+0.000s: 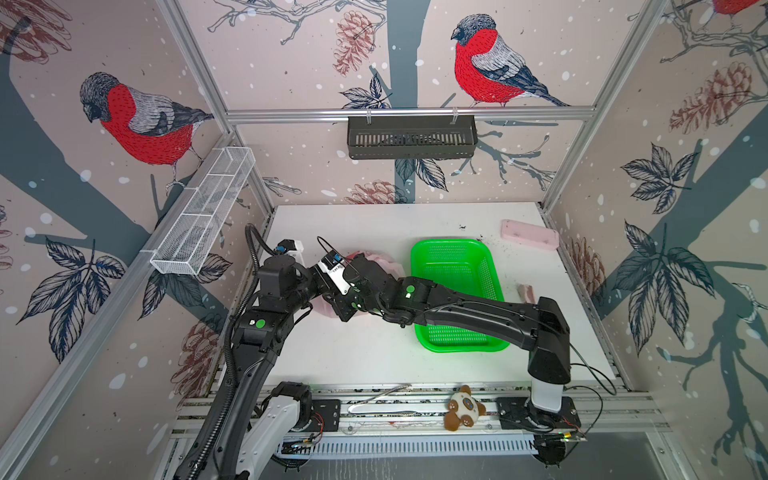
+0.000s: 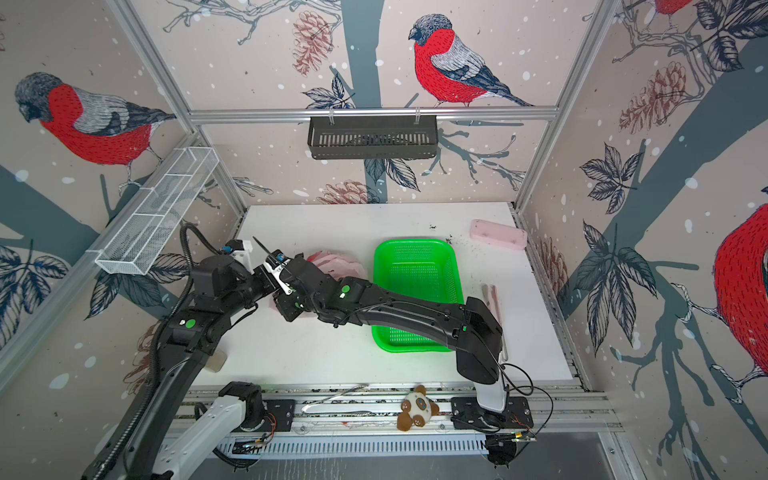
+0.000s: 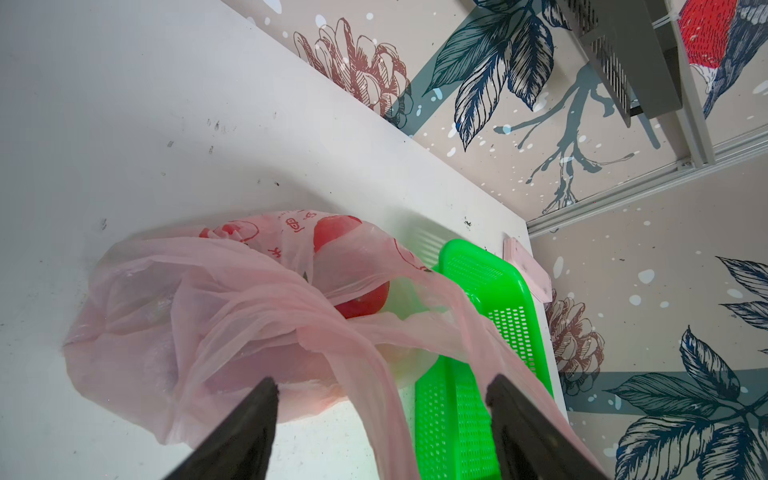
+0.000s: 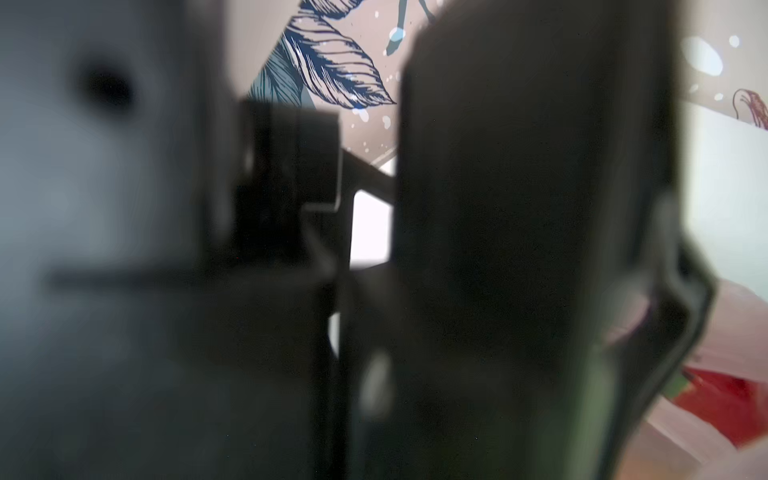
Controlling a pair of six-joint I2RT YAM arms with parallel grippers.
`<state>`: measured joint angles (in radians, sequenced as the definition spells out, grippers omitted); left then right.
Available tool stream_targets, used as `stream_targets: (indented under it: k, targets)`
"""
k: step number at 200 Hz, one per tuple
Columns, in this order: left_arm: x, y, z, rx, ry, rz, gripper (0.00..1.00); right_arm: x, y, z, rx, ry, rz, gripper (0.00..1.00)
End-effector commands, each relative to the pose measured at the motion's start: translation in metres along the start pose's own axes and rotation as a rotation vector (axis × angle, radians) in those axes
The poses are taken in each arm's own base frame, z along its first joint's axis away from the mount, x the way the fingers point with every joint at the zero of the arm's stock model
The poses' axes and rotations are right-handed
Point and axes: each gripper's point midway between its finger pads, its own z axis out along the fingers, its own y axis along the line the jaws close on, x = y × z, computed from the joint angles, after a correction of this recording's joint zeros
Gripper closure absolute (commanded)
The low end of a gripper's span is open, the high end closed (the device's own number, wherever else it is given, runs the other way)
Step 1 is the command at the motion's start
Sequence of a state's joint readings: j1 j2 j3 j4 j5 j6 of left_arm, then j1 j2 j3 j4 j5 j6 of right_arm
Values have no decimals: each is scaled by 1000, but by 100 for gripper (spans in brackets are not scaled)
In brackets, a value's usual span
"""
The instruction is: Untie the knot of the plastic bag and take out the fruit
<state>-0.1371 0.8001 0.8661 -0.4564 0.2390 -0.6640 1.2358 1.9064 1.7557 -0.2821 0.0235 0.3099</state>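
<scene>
The plastic bag [image 3: 166, 311] lies slumped on the white table, left of the green basket, and shows in both top views [image 1: 382, 259] [image 2: 336, 264] under the two crossed arms. My left gripper [image 3: 382, 380] is open wide; one thin pink handle strand [image 3: 374, 399] runs loosely between its fingers and another drapes over the outside of one finger. I cannot make out the knot among the folds. A red round shape [image 3: 365, 301] sits in the bag's mouth; fruit or print, I cannot tell. My right gripper [image 1: 348, 308] reaches across to the bag, jaws hidden.
The green basket [image 1: 457, 291] [image 3: 478, 332] stands empty right of the bag. A pale-pink block [image 1: 530, 235] lies at the back right. A plush toy [image 1: 461, 407] rests on the front rail. The left arm's dark parts fill the right wrist view.
</scene>
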Motion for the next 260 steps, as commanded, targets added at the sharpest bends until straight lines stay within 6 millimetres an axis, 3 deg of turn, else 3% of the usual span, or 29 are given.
stream_targets:
  k: [1, 54, 108, 181, 260]
  targets:
    - [-1, 0, -3, 7, 5, -6, 19, -11, 5, -1, -14, -19, -70, 71]
    - [-11, 7, 10, 57, 7, -70, 17, -27, 7, -9, -22, -29, -178, 69]
    - [-1, -8, 35, 229, 124, -142, 16, -28, -6, -10, -27, -16, -258, 80]
    - [12, 0, 31, 319, 224, -309, 7, -13, -23, -7, 26, 34, -411, 88]
    - [17, -9, 30, 450, 259, -442, 6, -1, -14, -17, -31, 11, -583, 92]
